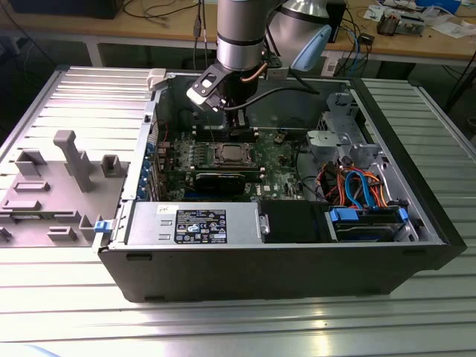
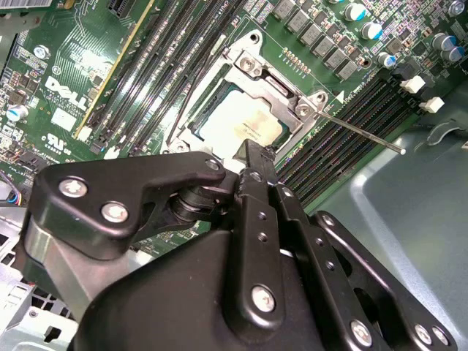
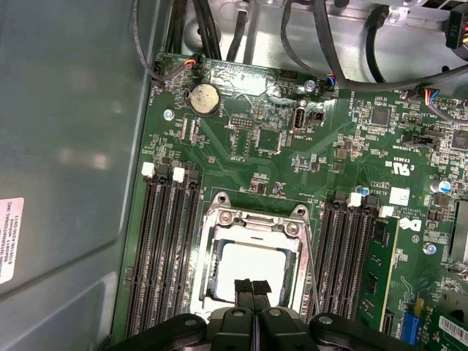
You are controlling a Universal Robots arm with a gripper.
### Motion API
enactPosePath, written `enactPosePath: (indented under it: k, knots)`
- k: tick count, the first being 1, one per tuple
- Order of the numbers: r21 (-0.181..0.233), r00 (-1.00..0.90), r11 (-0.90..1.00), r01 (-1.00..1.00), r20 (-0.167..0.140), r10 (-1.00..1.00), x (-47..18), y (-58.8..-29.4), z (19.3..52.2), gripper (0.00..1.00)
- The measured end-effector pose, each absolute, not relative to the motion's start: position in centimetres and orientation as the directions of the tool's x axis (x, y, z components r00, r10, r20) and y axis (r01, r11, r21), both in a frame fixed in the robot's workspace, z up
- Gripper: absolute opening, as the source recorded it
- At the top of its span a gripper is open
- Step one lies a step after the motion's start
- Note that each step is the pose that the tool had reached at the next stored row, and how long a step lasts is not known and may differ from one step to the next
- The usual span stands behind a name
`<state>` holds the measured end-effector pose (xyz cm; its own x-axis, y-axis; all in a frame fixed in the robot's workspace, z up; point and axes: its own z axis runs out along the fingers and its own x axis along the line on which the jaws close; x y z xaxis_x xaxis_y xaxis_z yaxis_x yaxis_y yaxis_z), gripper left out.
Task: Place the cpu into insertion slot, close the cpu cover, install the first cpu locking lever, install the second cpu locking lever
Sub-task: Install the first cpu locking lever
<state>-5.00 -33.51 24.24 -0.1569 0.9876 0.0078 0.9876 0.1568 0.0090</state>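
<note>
The cpu [image 3: 252, 265] lies flat in the insertion slot [image 1: 227, 155], its silver top [image 2: 241, 124] showing through the square window of the cpu cover [image 3: 241, 219]. The cover [image 2: 252, 67] lies down over the chip. A thin locking lever [image 2: 365, 137] sticks out from a corner of the socket, over the memory slots. In both wrist views my gripper [image 3: 252, 287] hangs just above one edge of the chip, its black fingertips [image 2: 252, 151] pressed together with nothing between them. In the exterior view the arm [image 1: 238, 44] reaches down into the case above the socket.
The green motherboard [image 3: 278, 139] lies in an open black computer case [image 1: 260, 260] on a ribbed metal table. Black memory slots [image 3: 164, 248] flank the socket. Cables [image 1: 357, 186] and a drive bay fill the exterior view's right. A grey fixture [image 1: 67, 156] stands at its left.
</note>
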Motion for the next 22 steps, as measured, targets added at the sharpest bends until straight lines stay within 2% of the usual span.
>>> enactPosePath:
  k: [10,22]
  knots:
    - [0.009,-0.157,0.157,0.988,0.008,0.988,-5.0,-33.5,24.4,0.11]
    - [0.009,-0.157,0.157,0.988,0.008,0.988,-5.0,-33.5,26.6,0.11]
